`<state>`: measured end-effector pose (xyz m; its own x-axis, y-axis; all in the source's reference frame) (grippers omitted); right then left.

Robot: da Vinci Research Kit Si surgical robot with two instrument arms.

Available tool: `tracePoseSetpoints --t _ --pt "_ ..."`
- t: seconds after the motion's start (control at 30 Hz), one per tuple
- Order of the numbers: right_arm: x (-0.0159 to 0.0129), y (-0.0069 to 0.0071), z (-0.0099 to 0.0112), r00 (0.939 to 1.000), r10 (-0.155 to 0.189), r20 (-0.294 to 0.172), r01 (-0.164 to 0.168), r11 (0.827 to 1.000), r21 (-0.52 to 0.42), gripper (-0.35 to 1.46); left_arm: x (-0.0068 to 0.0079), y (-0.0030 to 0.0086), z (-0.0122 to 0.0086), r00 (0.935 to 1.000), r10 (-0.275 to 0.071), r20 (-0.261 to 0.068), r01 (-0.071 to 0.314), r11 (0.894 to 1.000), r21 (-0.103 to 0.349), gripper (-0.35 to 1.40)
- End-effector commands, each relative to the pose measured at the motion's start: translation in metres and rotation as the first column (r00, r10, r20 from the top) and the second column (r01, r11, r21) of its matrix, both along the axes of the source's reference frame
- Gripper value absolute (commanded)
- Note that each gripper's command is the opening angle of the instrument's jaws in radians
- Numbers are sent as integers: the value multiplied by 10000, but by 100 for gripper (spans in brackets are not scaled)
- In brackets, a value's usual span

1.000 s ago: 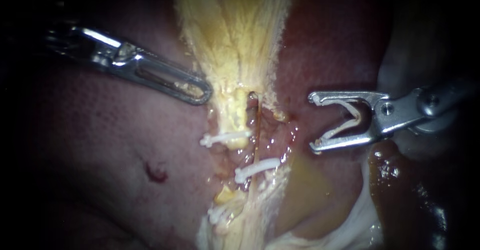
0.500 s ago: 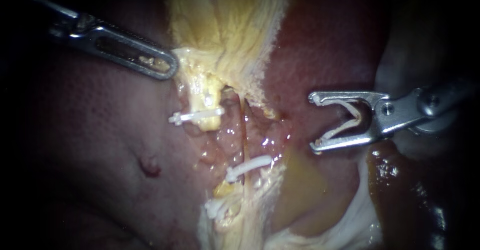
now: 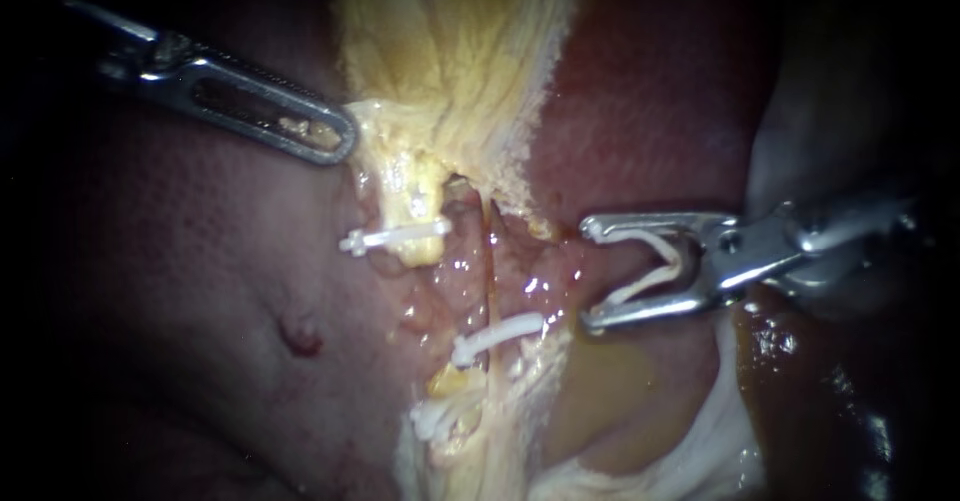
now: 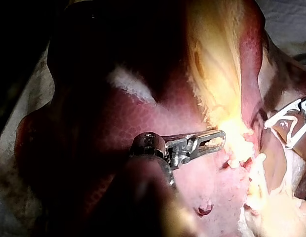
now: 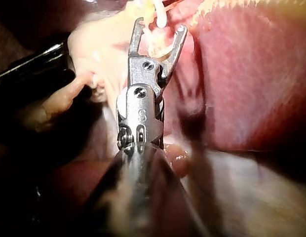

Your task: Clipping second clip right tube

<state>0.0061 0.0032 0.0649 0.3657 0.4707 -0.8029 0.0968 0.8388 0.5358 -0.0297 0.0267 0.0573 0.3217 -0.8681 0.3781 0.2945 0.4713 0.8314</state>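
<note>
My left instrument (image 3: 343, 141) comes in from the upper left, its jaws shut on the yellow tissue at the gallbladder's (image 3: 460, 51) lower end; it also shows in its wrist view (image 4: 214, 140). The left tube (image 3: 418, 206) carries one white clip (image 3: 395, 233). The thin right tube (image 3: 490, 271) carries a white clip (image 3: 497, 338) lower down. My right instrument (image 3: 588, 274) lies just right of the right tube. Its jaws stand wide apart, and a white V-shaped clip (image 3: 655, 266) sits between them and touches both. The right wrist view shows the same jaws (image 5: 158, 34) facing the tubes.
Dark red liver (image 3: 200, 291) surrounds the field, with a small red spot (image 3: 300, 336) on it. Another white clip (image 3: 432, 423) sits low on the yellow stalk. Yellowish fluid (image 3: 610, 381) pools under the right instrument, beside pale white tissue (image 3: 720, 441).
The left instrument has pulled the yellow tissue and left tube up and to the left, opening a gap between the tubes. The right instrument has then moved left toward the right tube.
</note>
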Motion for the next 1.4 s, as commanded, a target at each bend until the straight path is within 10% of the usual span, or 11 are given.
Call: tracePoseSetpoints --t 0.03,0.6,1.4 --pt "4 -3 3 10000 26 41 -27 9998 182 49 0 0 1 10000 1 -4 -1 10000 -3 -35" --pt "43 -8 49 9990 185 417 -258 9832 1809 49 -2 -4 0 10000 -18 -21 18 10000 -17 -35" --pt "80 -21 63 9997 -259 -48 263 9696 2431 48 -2 -4 0 10000 -21 -23 21 10000 -17 -35"
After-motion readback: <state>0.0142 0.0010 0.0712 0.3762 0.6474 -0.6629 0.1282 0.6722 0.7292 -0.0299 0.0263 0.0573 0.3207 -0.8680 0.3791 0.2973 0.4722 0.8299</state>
